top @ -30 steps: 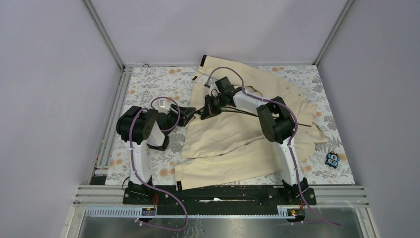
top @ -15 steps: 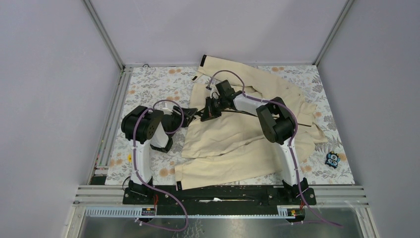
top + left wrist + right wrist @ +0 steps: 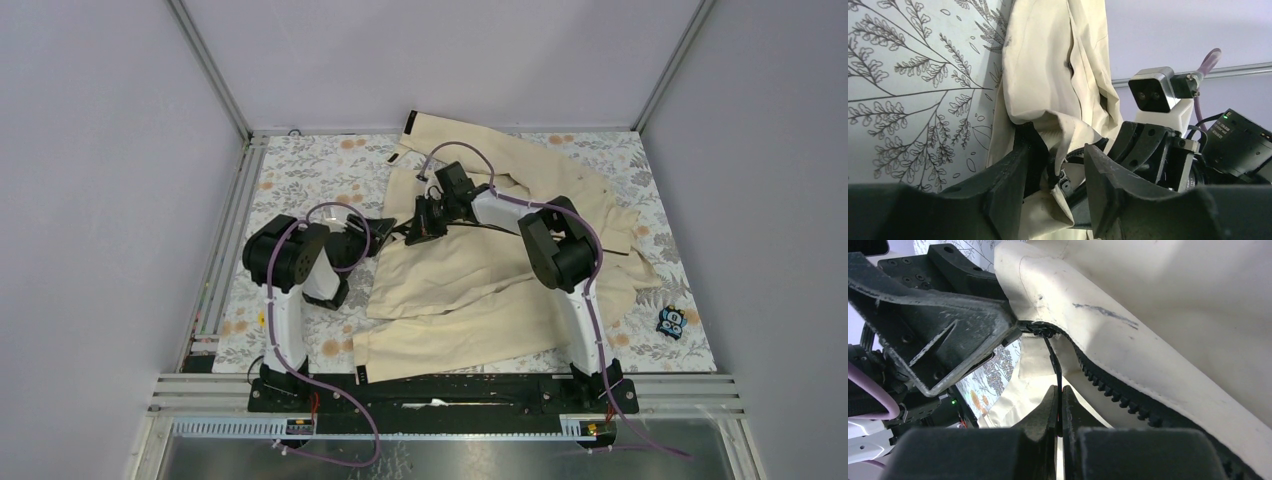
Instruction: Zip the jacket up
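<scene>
The cream-beige jacket [image 3: 480, 280] lies spread across the middle and right of the table, its dark zipper [image 3: 500, 228] running across it. My right gripper [image 3: 414, 230] is at the jacket's left edge, shut on the thin black zipper pull [image 3: 1054, 360] below the slider [image 3: 1040, 331]; black zipper teeth [image 3: 1108, 385] run off to the right. My left gripper [image 3: 383, 226] faces it from the left. In the left wrist view its jaws [image 3: 1055, 150] stand apart around the jacket's hem corner [image 3: 1058, 125]; the fabric touches only the left finger [image 3: 1008, 170].
The table has a floral cloth [image 3: 310, 180]. A small blue and black object [image 3: 672, 321] lies at the right edge. Metal frame rails [image 3: 225, 230] and grey walls enclose the table. The two grippers are almost touching.
My left arm's elbow has shifted a little right, toward the jacket, while its fingertips stayed at the hem. My right gripper has barely moved and keeps the pull.
</scene>
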Available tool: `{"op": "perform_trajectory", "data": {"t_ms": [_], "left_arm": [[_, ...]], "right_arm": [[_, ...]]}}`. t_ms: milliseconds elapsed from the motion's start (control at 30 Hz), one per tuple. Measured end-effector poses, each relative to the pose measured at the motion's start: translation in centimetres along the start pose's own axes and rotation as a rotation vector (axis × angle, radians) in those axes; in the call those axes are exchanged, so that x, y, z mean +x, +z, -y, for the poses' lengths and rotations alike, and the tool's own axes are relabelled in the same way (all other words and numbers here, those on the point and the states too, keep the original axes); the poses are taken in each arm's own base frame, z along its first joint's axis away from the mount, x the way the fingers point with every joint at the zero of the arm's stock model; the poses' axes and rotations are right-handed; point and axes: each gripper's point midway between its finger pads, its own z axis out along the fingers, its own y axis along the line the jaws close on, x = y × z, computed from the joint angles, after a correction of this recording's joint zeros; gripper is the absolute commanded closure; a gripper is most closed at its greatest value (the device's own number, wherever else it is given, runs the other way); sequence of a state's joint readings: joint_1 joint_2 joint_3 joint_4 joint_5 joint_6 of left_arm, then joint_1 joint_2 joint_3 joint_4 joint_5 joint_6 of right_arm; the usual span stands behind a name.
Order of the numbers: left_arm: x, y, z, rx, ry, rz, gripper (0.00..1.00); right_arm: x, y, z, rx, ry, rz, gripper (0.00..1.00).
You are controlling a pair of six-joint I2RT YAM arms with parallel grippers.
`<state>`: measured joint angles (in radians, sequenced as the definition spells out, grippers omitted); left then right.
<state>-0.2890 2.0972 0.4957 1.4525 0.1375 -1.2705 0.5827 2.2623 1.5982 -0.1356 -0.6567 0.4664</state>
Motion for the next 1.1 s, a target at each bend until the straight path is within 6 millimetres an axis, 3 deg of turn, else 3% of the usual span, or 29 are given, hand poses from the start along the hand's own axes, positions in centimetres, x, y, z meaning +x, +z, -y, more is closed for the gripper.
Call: {"op": "perform_trajectory", "data": {"t_ms": [167, 300, 533, 667, 833, 867, 967, 1100], "left_arm": [[0.1, -0.9, 1.0, 0.025, 0.022, -0.025, 0.33], [-0.2, -2.1, 2.3, 0.078, 0.081, -0.07, 0.32], [0.1, -2.8, 2.9, 0.138, 0.11, -0.162, 0.48], [0.7, -2.5, 2.3, 0.135, 0.106, -0.197, 0.61], [0.9, -2.0, 2.1, 0.139, 0.104, -0.215, 0.68], [0.9, -1.9, 2.1, 0.141, 0.102, -0.217, 0.65], [0.9, -1.8, 2.1, 0.145, 0.102, -0.22, 0.42], [0.6, -1.8, 2.1, 0.141, 0.082, -0.215, 0.39]], "right_arm": [[-0.2, -0.2, -0.1, 0.014, 0.016, 0.009, 1.0], [-0.8, -0.6, -0.5, 0.03, 0.066, 0.035, 1.0], [-2.8, -1.7, -3.1, -0.004, 0.186, 0.112, 1.0], [-2.9, -1.6, -3.3, -0.007, 0.224, 0.117, 1.0], [-2.9, -1.6, -3.4, -0.008, 0.236, 0.117, 1.0], [-2.9, -1.6, -3.4, -0.008, 0.236, 0.117, 1.0], [-2.8, -1.6, -3.3, -0.005, 0.232, 0.114, 1.0], [-2.7, -1.7, -3.2, -0.002, 0.214, 0.111, 1.0]]}}
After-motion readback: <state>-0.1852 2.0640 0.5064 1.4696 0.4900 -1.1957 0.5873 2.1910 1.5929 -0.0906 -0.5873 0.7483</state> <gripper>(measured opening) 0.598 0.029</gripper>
